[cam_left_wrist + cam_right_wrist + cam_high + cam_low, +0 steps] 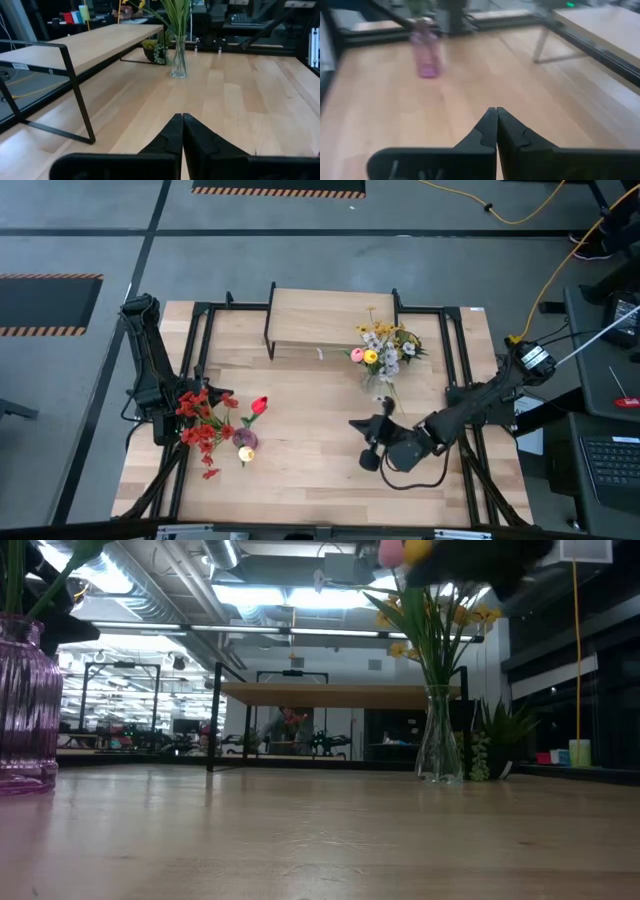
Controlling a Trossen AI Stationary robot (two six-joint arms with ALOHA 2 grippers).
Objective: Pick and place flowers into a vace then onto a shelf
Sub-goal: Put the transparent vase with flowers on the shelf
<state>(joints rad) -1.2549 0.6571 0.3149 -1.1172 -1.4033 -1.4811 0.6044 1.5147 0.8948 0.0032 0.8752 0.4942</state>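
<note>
Red flowers (205, 425) and a red tulip (260, 405) stand in a purple ribbed vase (25, 710) on the table's near left; the right wrist view shows the vase (426, 55) too. A clear glass vase (178, 60) with yellow, white and pink blossoms (383, 352) stands in front of the shelf (330, 318). My left gripper (182, 121) is shut and holds nothing; it sits at the left edge beside the red flowers. My right gripper (496, 114) is also shut on nothing, over the table's near right, pointing toward the purple vase.
The shelf's black legs (80, 105) stand on the far part of the table. A small green plant (152, 50) sits beside the shelf by the clear vase. Bare wood (310, 430) lies between the two vases. Cables and a keyboard lie beyond the right edge.
</note>
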